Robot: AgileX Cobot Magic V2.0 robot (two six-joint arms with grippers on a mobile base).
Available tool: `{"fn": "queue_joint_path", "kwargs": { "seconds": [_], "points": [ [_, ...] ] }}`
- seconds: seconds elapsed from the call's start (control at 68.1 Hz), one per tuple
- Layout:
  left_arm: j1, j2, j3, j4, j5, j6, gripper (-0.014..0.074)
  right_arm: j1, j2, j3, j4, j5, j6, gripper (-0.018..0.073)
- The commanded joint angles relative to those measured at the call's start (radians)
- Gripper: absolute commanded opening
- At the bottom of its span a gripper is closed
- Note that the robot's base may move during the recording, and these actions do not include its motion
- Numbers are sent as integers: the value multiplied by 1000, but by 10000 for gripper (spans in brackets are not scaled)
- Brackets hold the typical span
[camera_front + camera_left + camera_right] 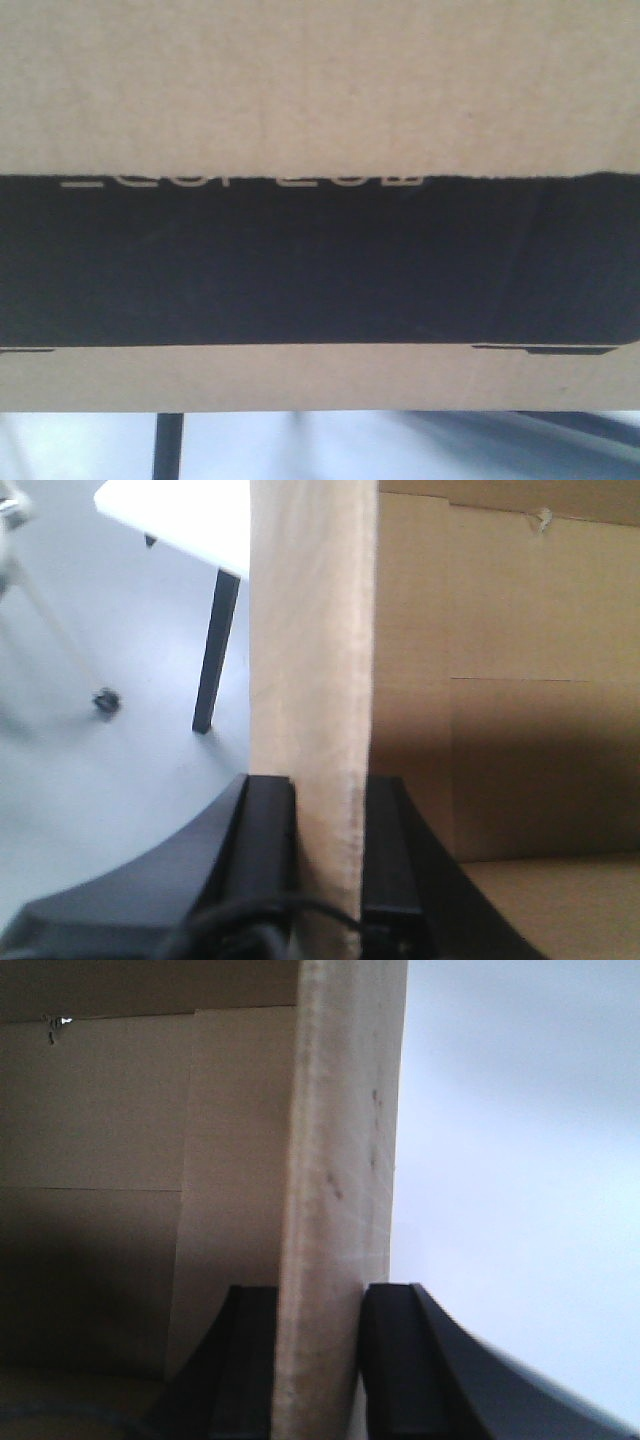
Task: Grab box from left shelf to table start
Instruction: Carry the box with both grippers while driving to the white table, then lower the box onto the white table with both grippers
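Carry step: the box (pixel 320 100) is up off any support and fills the front view, with pale floor (pixel 400 445) showing under it; shelf not in view. Left pincer (pixel 328 810) is clamped on one side wall, one finger inside, one outside. Right pincer (pixel 318 1305) grips the opposite wall the same way. White bench (pixel 170 520) shows past the wall in the left wrist view. Next, I judge: move both arms over the bench in step, keep the box level, lower, release. Writing — white lettering atop the black panel (pixel 320 260), cut off and blurred, possibly "ECOFLOW".
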Motion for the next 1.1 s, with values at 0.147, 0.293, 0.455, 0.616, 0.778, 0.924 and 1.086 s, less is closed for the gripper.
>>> {"fn": "queue_joint_path", "kwargs": {
  "seconds": [0.147,0.293,0.455,0.616,0.778,0.924,1.086],
  "points": [
    [-2,-7,-39,17,-61,-11,-99,-14,2,-29,-182,-77,-8,58],
    [-2,-7,-39,-1,-61,-11,-99,-14,2,-29,-182,-77,-8,58],
    [-2,-7,-39,-6,-61,-11,-99,-14,2,-29,-182,-77,-8,58],
    [-2,-7,-39,-6,-61,-11,-99,-14,2,-29,-182,-77,-8,58],
    [-2,-7,-39,-6,-61,-11,-99,-14,2,-29,-182,-77,-8,58],
    [-2,-5,-39,-6,-61,-11,-99,-14,2,-29,-182,-76,-8,58],
    [-2,-5,-39,-6,-61,-11,-99,-14,2,-29,-182,-63,-8,58]
  ]
}}
